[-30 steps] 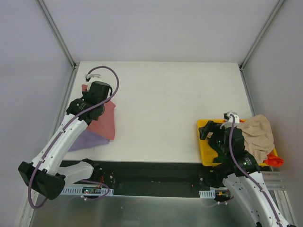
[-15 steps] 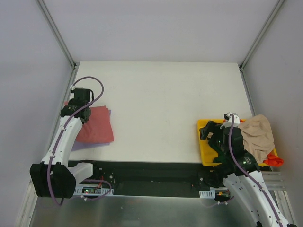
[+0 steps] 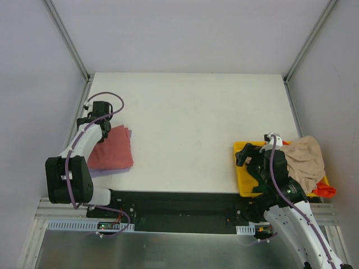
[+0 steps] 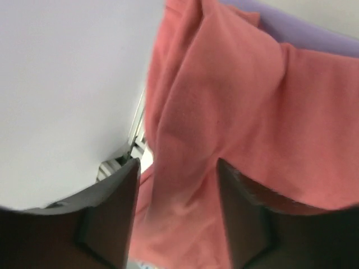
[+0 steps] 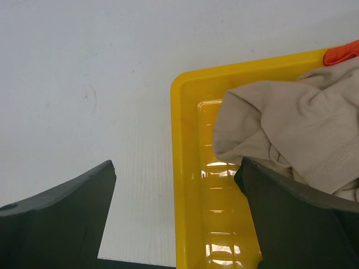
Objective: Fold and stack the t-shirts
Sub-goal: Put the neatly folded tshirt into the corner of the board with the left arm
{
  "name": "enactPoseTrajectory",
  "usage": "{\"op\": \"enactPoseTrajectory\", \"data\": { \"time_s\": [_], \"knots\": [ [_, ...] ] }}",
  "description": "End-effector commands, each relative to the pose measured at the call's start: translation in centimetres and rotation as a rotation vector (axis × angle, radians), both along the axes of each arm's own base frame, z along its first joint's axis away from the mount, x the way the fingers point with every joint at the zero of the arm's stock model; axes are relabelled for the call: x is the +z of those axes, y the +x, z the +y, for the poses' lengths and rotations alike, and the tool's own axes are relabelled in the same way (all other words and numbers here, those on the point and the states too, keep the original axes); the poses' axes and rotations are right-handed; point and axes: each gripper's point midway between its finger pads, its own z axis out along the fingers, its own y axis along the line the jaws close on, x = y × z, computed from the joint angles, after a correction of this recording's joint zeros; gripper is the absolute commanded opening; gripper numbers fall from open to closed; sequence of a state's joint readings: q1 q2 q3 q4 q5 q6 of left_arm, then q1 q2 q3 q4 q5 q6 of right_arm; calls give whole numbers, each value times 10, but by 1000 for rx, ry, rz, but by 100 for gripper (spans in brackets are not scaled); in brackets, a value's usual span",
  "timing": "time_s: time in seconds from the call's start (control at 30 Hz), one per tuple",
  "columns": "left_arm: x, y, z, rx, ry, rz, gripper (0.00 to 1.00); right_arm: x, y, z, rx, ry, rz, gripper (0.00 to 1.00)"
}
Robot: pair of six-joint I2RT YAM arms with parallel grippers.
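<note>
The folded pink-red t-shirt [image 3: 112,150] lies atop the lavender t-shirt [image 4: 303,28] at the table's nine o'clock, forming the stack; the left gripper [image 4: 176,168] stands parted over it, apparently not pinching; the right gripper [image 5: 176,165] gapes empty at four o'clock, seemingly ready for the beige t-shirt [image 5: 280,123].

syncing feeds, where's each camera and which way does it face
top external: above and behind the robot, looking down on the table; both arms show
left wrist: on left arm, looks at pink tee; left gripper frames it
right wrist: on right arm, looks at yellow bin, beige tee, past right gripper
shared: top view shows those
</note>
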State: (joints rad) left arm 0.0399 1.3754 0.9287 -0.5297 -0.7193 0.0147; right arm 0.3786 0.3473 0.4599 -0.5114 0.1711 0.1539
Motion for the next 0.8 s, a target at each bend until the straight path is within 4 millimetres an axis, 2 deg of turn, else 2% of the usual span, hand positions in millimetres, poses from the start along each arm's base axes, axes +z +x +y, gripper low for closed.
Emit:
{"op": "enactPoseTrajectory", "data": {
  "time_s": [0.0, 0.13, 0.23, 0.3, 0.43, 0.5, 0.57, 0.6, 0.63, 0.77],
  "knots": [
    [13, -1, 22, 122, 111, -61, 99, 4, 1, 3, 2, 19, -13, 96],
    [32, 1, 22, 146, 102, -137, 99, 1, 1, -2, -47, 34, -2, 96],
    [58, 8, -1, 120, -68, -288, 99, -3, 0, -7, -108, 61, 10, 96],
    [81, 18, -31, 52, -259, -428, 99, -4, 0, -5, -109, 84, 13, 96],
    [141, 35, -119, -205, -717, -718, 99, -7, 0, 0, -91, 99, 19, 96],
    [159, 33, -158, -328, -903, -774, 99, -6, 0, 0, -87, 94, 20, 96],
    [161, 27, -183, -392, -989, -785, 99, -1, -2, 8, -27, 97, 17, 96],
    [154, 25, -196, -421, -1000, -781, 99, 4, -4, 14, 18, 101, 15, 96],
    [138, 20, -208, -440, -1007, -753, 99, 7, -5, 19, 49, 111, 13, 96],
    [101, 12, -253, -557, -1046, -716, 99, 17, 2, 33, 97, 163, -37, 96]
  ]
}}
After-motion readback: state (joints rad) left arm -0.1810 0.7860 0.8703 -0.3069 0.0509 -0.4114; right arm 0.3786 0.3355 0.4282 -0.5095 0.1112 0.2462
